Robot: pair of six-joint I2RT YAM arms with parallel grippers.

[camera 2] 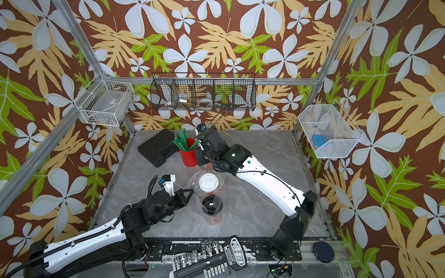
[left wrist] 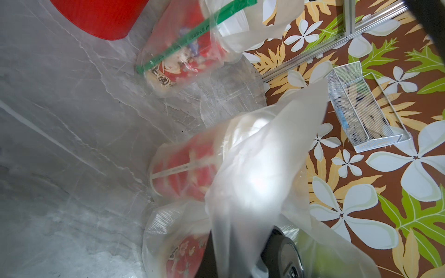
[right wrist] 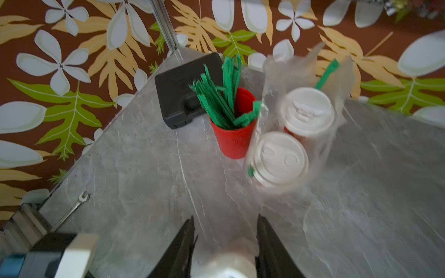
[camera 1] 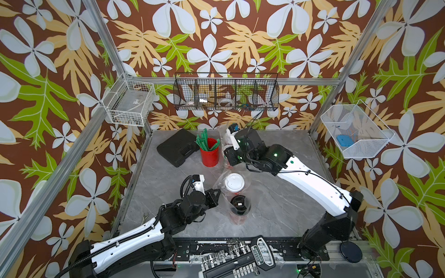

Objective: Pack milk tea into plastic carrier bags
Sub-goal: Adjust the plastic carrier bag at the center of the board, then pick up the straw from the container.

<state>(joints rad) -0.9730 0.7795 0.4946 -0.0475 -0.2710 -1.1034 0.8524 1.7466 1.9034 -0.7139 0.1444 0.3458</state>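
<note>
Crinkly clear bag (left wrist: 260,168) holds white-lid cup (camera 1: 234,183), black-lid cup (camera 1: 239,204); left gripper (camera 1: 218,190) pinches it; right gripper (right wrist: 225,217) parted.

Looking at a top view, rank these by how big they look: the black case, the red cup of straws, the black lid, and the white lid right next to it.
1. black case
2. red cup of straws
3. white lid and black lid: they look about alike, so no ranking between them.

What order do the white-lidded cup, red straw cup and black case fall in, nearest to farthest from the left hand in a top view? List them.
1. White-lidded cup, right beside the left hand.
2. Red straw cup, farther back, mid-table.
3. Black case, farthest, back left.
</note>
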